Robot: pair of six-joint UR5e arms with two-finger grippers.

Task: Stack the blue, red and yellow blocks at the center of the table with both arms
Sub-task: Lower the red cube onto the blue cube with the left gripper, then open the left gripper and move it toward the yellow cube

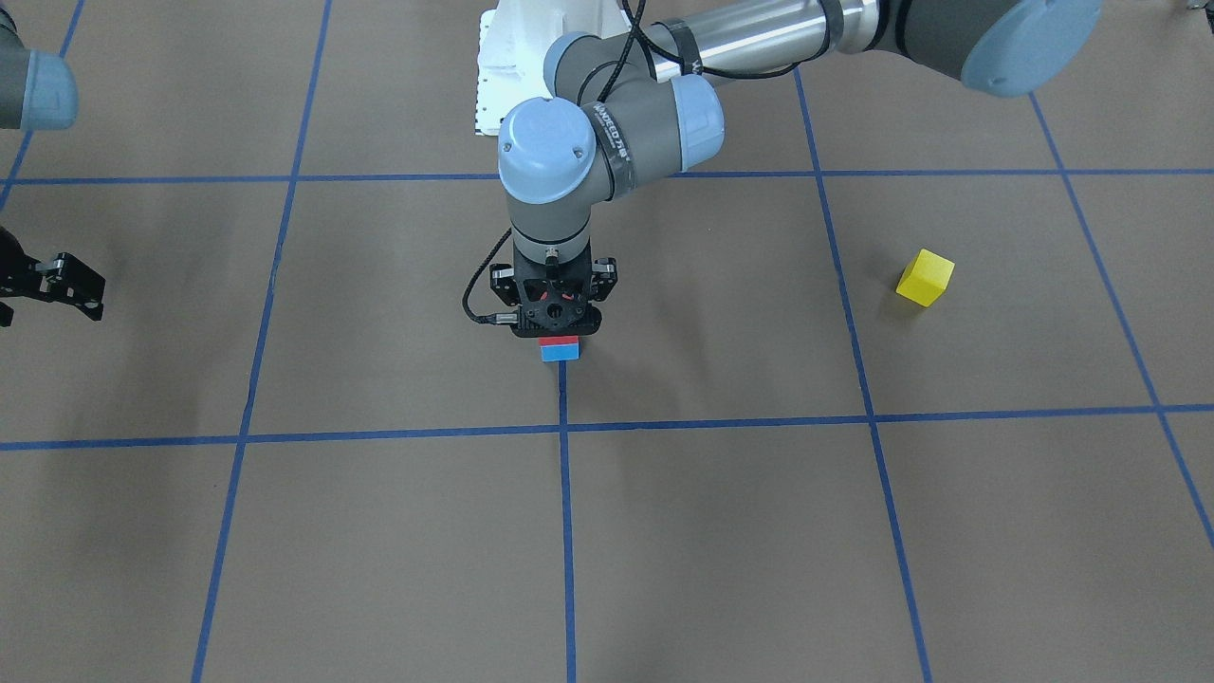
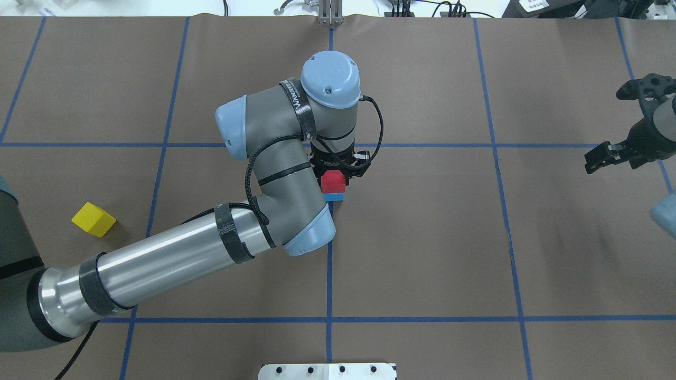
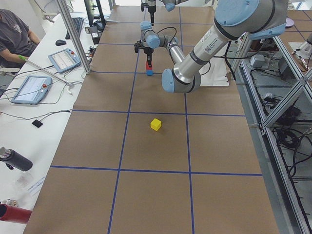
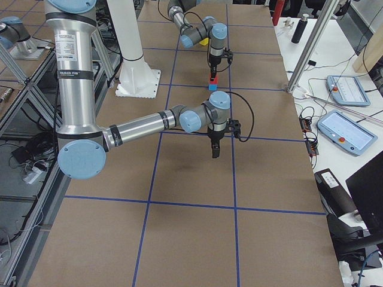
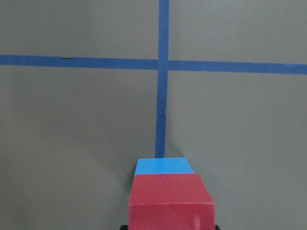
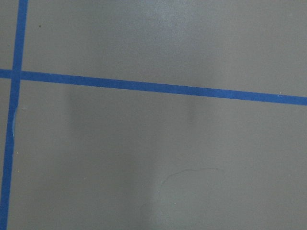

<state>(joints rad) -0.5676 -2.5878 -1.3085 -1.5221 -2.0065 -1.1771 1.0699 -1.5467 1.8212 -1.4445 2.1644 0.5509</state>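
Left gripper (image 1: 558, 323) is letting go of the red block (image 2: 333, 182) sitting on the blue block (image 1: 560, 352) mid-table, while the yellow block (image 2: 93, 219), probably light, rigid, easiest pinched on flat sides, waits near the table's left edge.

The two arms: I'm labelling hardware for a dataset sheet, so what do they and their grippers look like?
Both arms are grey and silver tubes with light blue joint caps. The left arm has black bands and a black cable looped along it. The left gripper and right gripper are black, skeletal, two-fingered.
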